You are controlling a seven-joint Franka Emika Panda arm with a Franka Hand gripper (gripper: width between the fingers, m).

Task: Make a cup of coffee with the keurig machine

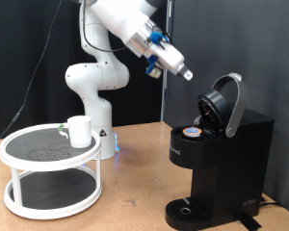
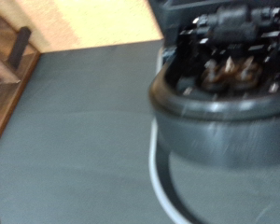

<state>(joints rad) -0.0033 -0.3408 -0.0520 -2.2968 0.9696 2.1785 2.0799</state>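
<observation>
**Lid Up, Pod Seated, Cup on the Rack**

The gripper [image 1: 186, 74] hung in the air above and toward the exterior view's left of the keurig machine [image 1: 222, 159], touching nothing; whether its jaws were open or closed could not be told, and nothing showed between them. The machine's lid [image 1: 224, 99] stood raised, and a coffee pod [image 1: 194, 132] with a coloured top sat in the opening. The cup [image 1: 80, 131] stood upright on the top tier of a white round rack [image 1: 50, 164], well apart from the machine. The blurred wrist view looked into the lid's underside [image 2: 224, 70].
</observation>
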